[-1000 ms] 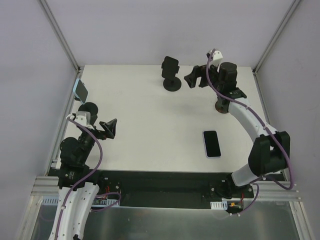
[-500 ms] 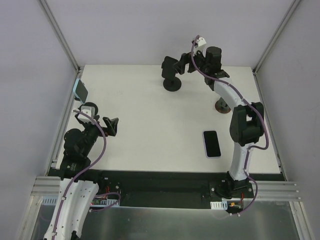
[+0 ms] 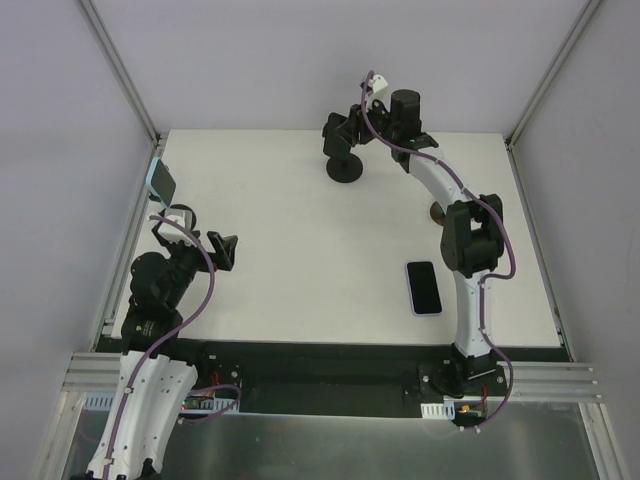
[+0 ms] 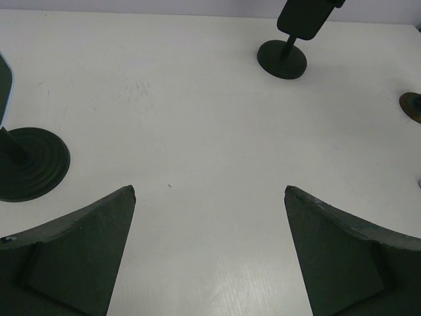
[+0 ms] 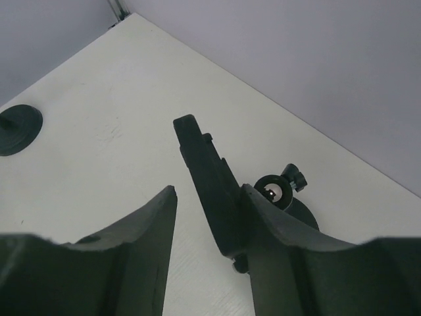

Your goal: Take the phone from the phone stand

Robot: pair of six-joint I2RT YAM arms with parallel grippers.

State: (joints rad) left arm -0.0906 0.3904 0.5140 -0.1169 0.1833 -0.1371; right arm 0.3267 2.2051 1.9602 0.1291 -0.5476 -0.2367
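Note:
A dark phone (image 3: 339, 130) stands upright in the black phone stand (image 3: 345, 170) at the back centre of the table. My right gripper (image 3: 354, 125) reaches it from the right, jaws on either side of it. In the right wrist view the phone (image 5: 205, 172) lies against the right finger (image 5: 276, 237). A gap remains between it and the left finger (image 5: 148, 227). The stand's base (image 5: 304, 214) shows behind. My left gripper (image 3: 224, 252) hovers open over the near left of the table, nothing between its fingers (image 4: 99, 230).
A second phone in a teal case (image 3: 160, 182) sits on another stand (image 4: 29, 164) at the left edge. A third phone (image 3: 423, 287) lies flat at the near right. A small round brown base (image 3: 439, 212) stands right of centre.
My right arm has swung left from the back right corner to the stand, and its jaws have narrowed around the phone. The left arm has shifted only slightly.

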